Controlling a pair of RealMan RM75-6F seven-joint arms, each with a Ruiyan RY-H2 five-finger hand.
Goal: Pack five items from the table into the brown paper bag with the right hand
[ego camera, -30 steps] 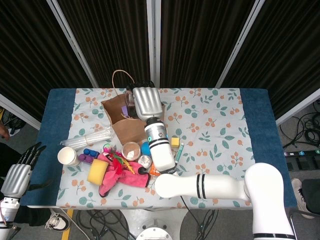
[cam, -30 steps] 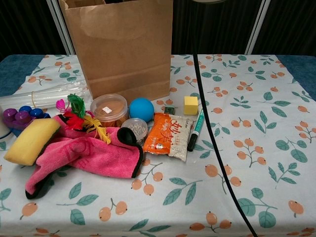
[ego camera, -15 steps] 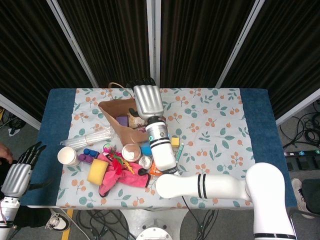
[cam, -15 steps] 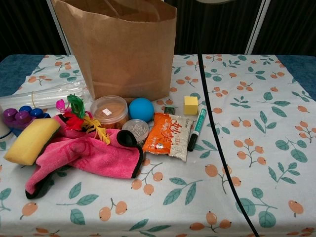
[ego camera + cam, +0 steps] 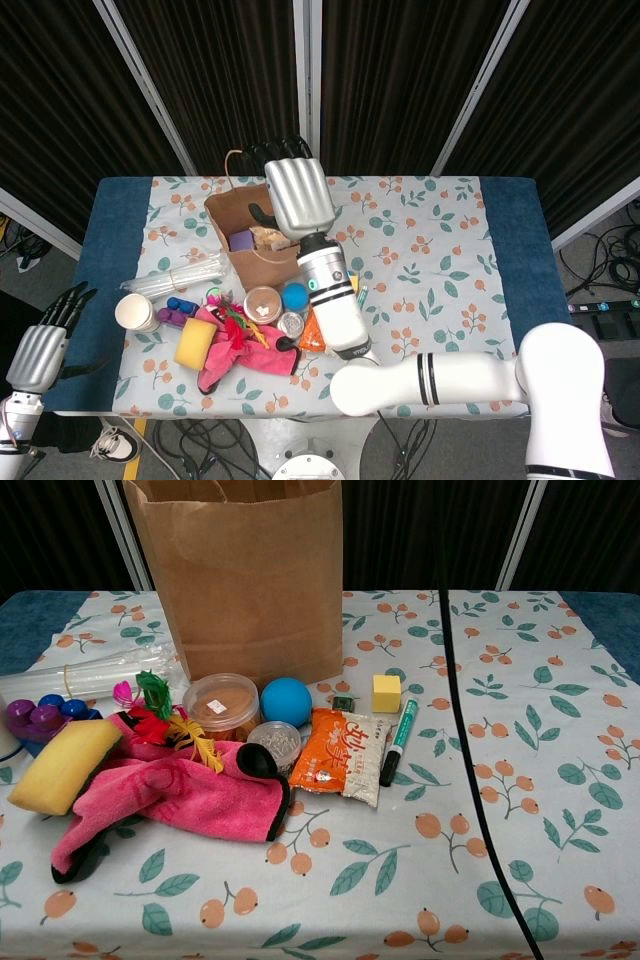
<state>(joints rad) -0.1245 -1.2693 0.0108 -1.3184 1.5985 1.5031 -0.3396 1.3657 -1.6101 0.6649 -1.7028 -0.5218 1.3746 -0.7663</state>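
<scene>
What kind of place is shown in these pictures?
Probably a robot test or recording setup, not a home: black curtains behind the table, loose cables on the floor, and assorted small items spread beside a brown paper bag.

paper bag [image 5: 245, 580]: matt brown paper | towel [image 5: 175, 790]: pink cloth | sponge [image 5: 63, 764]: yellow foam

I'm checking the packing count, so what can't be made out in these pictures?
- Brown paper bag contents: chest view shows only its outer wall; head view partly blocked by the right robot hand.
- Right robot hand: palm side hidden, so holding or empty unclear.
- Orange snack packet: print too small.
</scene>
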